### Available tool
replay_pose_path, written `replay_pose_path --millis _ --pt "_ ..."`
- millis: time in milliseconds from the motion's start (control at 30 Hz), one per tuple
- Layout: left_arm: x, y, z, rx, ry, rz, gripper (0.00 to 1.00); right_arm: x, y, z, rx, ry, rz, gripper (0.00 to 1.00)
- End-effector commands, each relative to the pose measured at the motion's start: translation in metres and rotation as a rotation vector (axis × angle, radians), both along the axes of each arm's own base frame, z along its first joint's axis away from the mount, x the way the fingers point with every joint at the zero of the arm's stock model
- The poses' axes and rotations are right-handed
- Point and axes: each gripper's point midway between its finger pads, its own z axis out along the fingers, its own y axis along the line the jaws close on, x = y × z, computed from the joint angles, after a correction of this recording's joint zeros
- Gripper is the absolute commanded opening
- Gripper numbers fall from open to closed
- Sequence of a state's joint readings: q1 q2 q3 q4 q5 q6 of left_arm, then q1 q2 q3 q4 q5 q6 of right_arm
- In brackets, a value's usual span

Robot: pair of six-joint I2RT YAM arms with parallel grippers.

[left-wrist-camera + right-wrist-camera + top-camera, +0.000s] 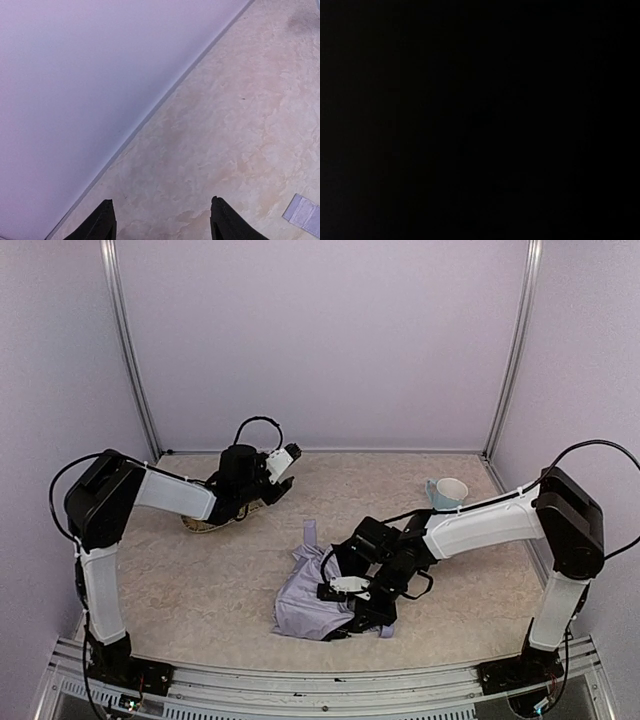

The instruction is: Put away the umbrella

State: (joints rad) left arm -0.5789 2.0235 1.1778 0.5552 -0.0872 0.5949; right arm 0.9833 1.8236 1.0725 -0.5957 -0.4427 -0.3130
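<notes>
The umbrella (303,605) lies crumpled on the table in front of the right arm, pale lavender fabric with black underside showing; its strap (310,532) points toward the back. My right gripper (352,602) is pushed down into the umbrella's black folds. Its jaws are hidden there and the right wrist view is fully dark, so what it grips does not show. My left gripper (162,220) stands open over bare table near the back wall, nothing between its fingers. In the top view the left gripper (278,488) sits beside the woven straw tray (205,524). A lavender strip (302,214) shows at the left wrist view's lower right.
A pale blue mug (447,492) stands at the back right. The woven tray lies partly under the left arm. Lavender walls with metal posts (130,350) enclose the table on three sides.
</notes>
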Motion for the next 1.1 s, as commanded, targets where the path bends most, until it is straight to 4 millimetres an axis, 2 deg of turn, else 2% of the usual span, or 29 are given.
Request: replay_pose_path --millis 0,67,100,133,233,267,333,400,500,567,733,833,933,1000,1067 --pt "-0.022 0.021 0.079 -0.168 -0.099 0.056 0.64 -0.008 -0.029 -0.023 -0.139 0.117 -0.070 0.00" --pt "-0.068 0.006 0.099 -0.195 -0.106 -0.061 0.62 -0.008 -0.030 -0.023 -0.138 0.147 -0.076 0.00" --pt "-0.099 -0.001 0.093 -0.176 -0.088 -0.139 0.61 -0.009 -0.030 -0.024 -0.136 0.162 -0.079 0.00" --pt "-0.136 -0.012 0.102 -0.165 -0.088 -0.243 0.58 -0.009 -0.029 -0.024 -0.129 0.181 -0.082 0.00" --pt "-0.238 -0.044 0.085 -0.091 -0.011 -0.545 0.52 -0.009 -0.029 -0.026 -0.123 0.226 -0.088 0.00" --pt "-0.265 -0.050 0.080 -0.087 0.017 -0.618 0.51 -0.011 -0.030 -0.028 -0.125 0.249 -0.091 0.00" --pt "-0.307 -0.055 0.063 -0.078 0.081 -0.701 0.50 -0.011 -0.031 -0.029 -0.121 0.278 -0.095 0.00" --pt "-0.331 -0.052 0.038 -0.041 0.145 -0.729 0.56 -0.011 -0.030 -0.029 -0.111 0.298 -0.097 0.00" --pt "-0.347 -0.048 0.004 0.008 0.230 -0.742 0.69 -0.011 -0.029 -0.029 -0.101 0.308 -0.087 0.00" --pt "-0.350 -0.052 -0.014 0.068 0.253 -0.742 0.78 -0.012 -0.027 -0.030 -0.099 0.315 -0.076 0.00" --pt "-0.321 -0.064 -0.057 0.213 0.279 -0.672 0.83 -0.013 -0.027 -0.036 -0.103 0.330 -0.056 0.00" --pt "-0.308 -0.064 -0.085 0.274 0.398 -0.647 0.90 -0.014 -0.026 -0.034 -0.090 0.334 -0.041 0.00" --pt "-0.311 -0.058 -0.113 0.325 0.525 -0.631 0.88 -0.006 -0.023 -0.028 -0.074 0.299 -0.030 0.00" --pt "-0.317 -0.056 -0.125 0.327 0.619 -0.624 0.83 0.002 -0.018 -0.023 -0.054 0.267 -0.026 0.01" --pt "-0.325 -0.059 -0.130 0.304 0.714 -0.633 0.79 0.013 -0.011 -0.015 -0.022 0.228 -0.029 0.17"
